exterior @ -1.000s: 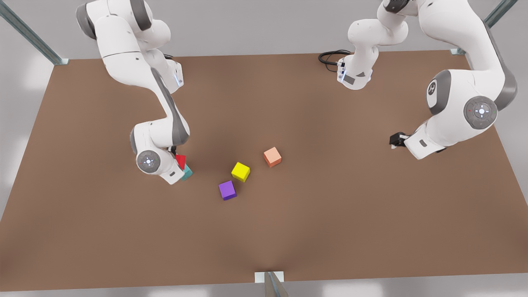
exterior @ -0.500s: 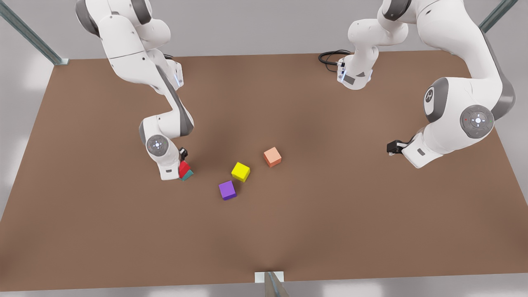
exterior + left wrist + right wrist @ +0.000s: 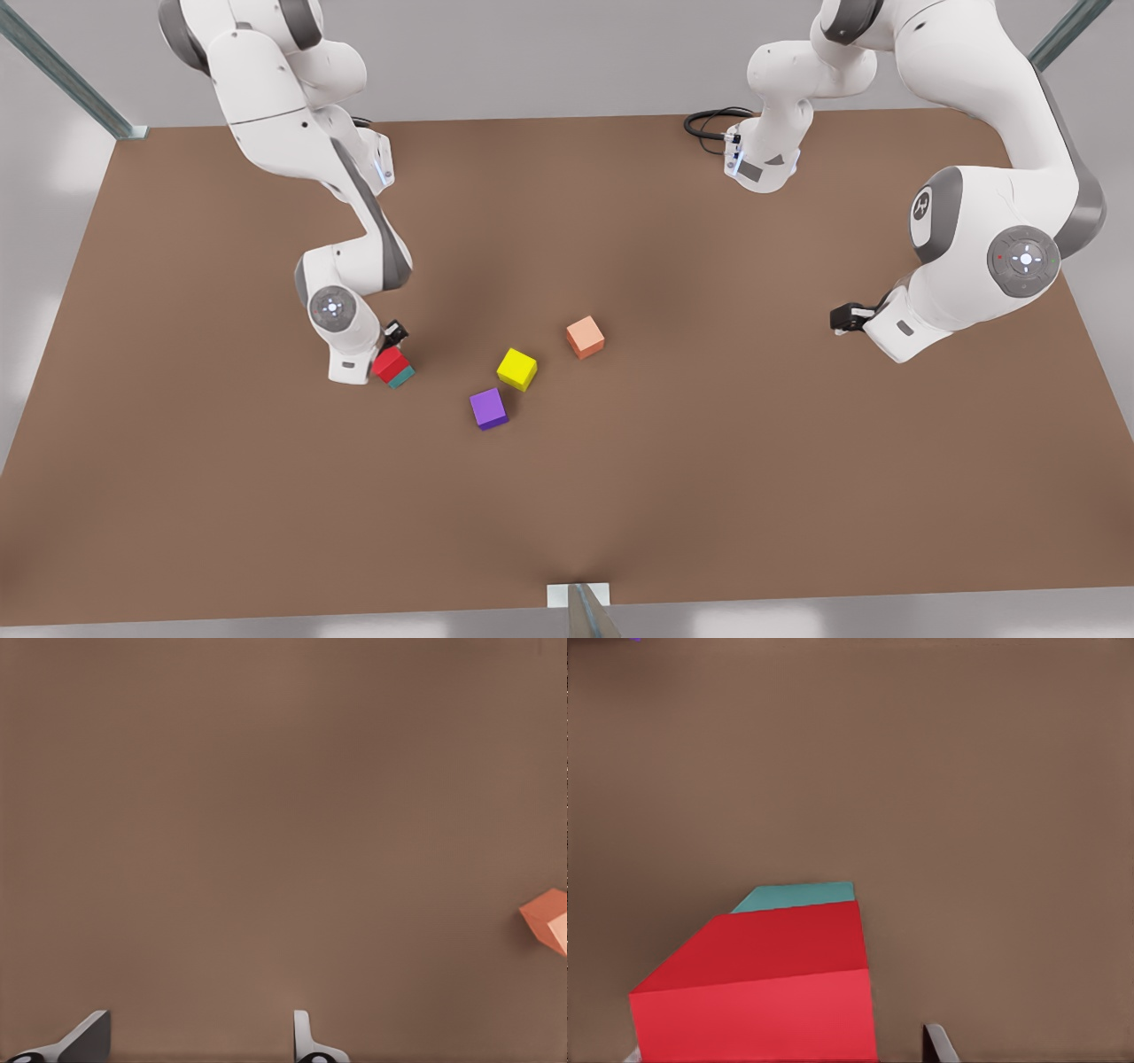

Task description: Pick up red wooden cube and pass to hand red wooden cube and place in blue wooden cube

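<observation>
The right gripper [image 3: 391, 348] stood low over the bench [image 3: 620, 496] at the front view's left, its fingers [image 3: 939, 1043] on either side of the red wooden cube [image 3: 388, 363]; whether they pinched it or had let go, I could not tell. The red cube sat on top of the blue wooden cube [image 3: 402, 378], slightly askew, with a teal strip showing past its far edge in the right wrist view. The left gripper [image 3: 846, 317] waited well apart at the front view's right, above bare bench, its fingers [image 3: 306, 1038] spread with nothing between them. Near the middle lay a yellow cube [image 3: 516, 369], a purple cube [image 3: 488, 408] just beside it, and a salmon-orange cube [image 3: 585, 337] a little further along
</observation>
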Robot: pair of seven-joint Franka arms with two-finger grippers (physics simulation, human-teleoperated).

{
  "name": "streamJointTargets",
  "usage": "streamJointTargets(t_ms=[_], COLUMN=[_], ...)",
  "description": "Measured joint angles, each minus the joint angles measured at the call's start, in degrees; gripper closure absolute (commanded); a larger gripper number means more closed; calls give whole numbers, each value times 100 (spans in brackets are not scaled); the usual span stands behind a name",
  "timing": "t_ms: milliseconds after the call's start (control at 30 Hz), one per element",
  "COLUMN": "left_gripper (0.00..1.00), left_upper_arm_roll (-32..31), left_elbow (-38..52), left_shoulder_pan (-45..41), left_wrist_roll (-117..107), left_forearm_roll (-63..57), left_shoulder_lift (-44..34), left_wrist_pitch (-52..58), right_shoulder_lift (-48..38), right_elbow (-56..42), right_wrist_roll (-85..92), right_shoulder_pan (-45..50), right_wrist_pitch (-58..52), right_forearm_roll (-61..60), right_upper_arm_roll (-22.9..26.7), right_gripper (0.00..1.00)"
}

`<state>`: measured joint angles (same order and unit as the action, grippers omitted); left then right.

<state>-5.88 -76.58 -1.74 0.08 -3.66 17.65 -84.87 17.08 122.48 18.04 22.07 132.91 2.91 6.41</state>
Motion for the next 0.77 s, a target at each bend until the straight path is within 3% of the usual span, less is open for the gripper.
streamJointTargets(t_ms=[300,400,500,567,767], left_gripper=[0,0,0,0,0], left_upper_arm_roll=[0,0,-8,-5,-1], left_elbow=[0,0,0,-7,-9], left_shoulder_pan=[3,-7,-15,-3,6], left_wrist_roll=[-65,-81,-95,-103,-121], left_forearm_roll=[6,3,9,13,17], left_shoulder_lift=[0,0,0,8,26], left_wrist_pitch=[2,3,4,7,15], right_shoulder_lift=[-538,-395,554,561,-394], right_elbow=[-744,-1930,-4324,-5011,-4623], right_wrist_roll=[-415,-618,-886,-1036,-1396], right_shoulder_pan=[69,-56,-792,-1149,-1701], right_wrist_pitch=[-659,-1384,-2687,-3547,-4973], right_forearm_roll=[-220,-323,-353,-408,-616], right_upper_arm_roll=[-52,11,50,18,-180], right_gripper=[0,0,0,0,0])
